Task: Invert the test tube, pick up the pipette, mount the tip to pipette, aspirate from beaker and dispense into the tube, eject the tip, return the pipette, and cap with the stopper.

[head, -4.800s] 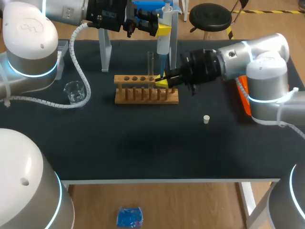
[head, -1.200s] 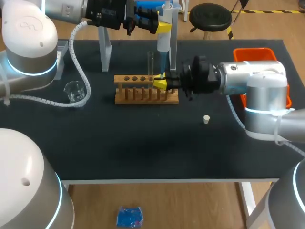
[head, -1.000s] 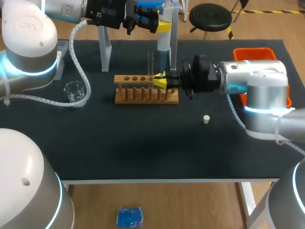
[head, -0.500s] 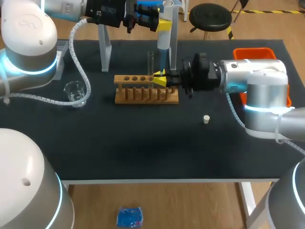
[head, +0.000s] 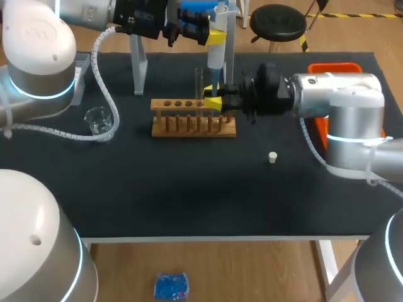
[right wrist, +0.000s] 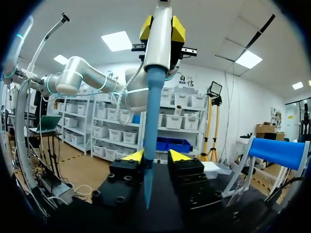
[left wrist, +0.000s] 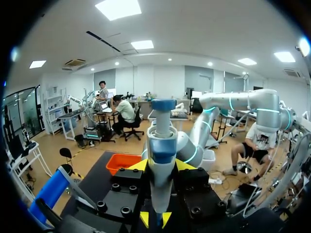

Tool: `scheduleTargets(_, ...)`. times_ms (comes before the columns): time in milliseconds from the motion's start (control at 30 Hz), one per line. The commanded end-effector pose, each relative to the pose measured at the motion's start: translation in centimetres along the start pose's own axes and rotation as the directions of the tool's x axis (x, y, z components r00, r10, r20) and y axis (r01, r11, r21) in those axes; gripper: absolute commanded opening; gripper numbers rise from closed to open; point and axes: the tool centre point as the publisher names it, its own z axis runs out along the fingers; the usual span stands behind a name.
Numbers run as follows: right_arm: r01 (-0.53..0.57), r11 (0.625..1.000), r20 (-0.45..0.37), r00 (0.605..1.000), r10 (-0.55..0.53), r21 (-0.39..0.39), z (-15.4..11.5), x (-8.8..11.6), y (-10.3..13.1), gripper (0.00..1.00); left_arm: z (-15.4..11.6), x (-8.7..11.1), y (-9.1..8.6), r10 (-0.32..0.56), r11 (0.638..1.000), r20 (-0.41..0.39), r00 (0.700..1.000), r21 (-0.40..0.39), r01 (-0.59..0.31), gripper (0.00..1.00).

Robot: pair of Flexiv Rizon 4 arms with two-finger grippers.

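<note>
The left gripper (left wrist: 161, 166) is clamped on the pipette (left wrist: 162, 145) and holds it upright above the right gripper (head: 214, 102). The pipette's blue tip (right wrist: 152, 111) reaches down into the right gripper, but I cannot tell whether that gripper grips it. The test tube (head: 199, 80) stands in the rack (head: 189, 124) just beside it.

Pipette (head: 215, 55) upright, blue tip (right wrist: 147, 182) mounted; tube (head: 199, 83) upright in rack (head: 189, 126)
</note>
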Motion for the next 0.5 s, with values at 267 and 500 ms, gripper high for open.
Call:
scheduleTargets(267,-0.003,0.996,-0.021,1.000,0.005,0.086,-1.9,0.7,-1.5,1.00,0.1,0.2,0.2,0.001,1.000,0.003,1.000,0.007,-0.001,0.00)
scheduleTargets(500,-0.028,0.986,-0.019,0.999,0.031,0.163,-4.0,1.1,-4.1,1.00,0.1,0.2,0.2,0.001,1.000,0.003,1.000,0.007,-0.001,0.00)
